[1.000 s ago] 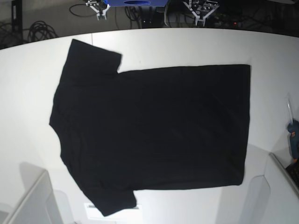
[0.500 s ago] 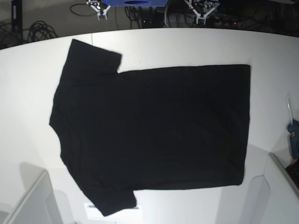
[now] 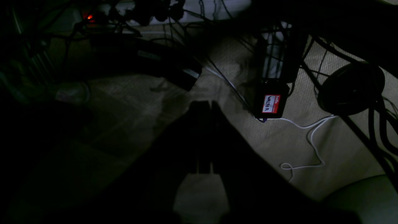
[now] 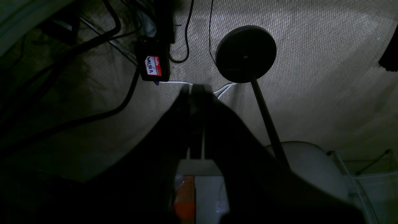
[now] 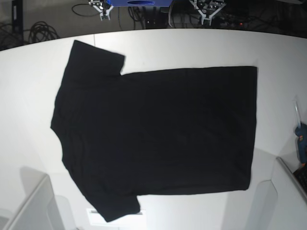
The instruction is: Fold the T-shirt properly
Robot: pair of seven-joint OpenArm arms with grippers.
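Note:
The black T-shirt [image 5: 158, 134] lies spread flat on the white table [image 5: 192, 48], collar to the left, hem to the right, both sleeves out. No print shows on it. Both arms are pulled back past the table's far edge, well clear of the shirt. My right gripper [image 5: 102, 10] sits at the top left of the base view and my left gripper [image 5: 207, 10] at the top right. In the left wrist view my left gripper [image 3: 203, 104] hangs over the floor with its dark fingers pressed together. My right gripper [image 4: 194, 87] looks the same, shut on nothing.
A teal tool [image 5: 301, 139] lies at the table's right edge. Grey bins stand at the near left corner [image 5: 29, 206] and near right corner [image 5: 290, 191]. Cables [image 5: 33, 31], a labelled black box [image 4: 154, 65] and a round stand base [image 4: 245, 53] are on the floor behind the table.
The T-shirt has not moved. The gripper at the top right of the base view has shifted very slightly upward; nothing else visibly differs.

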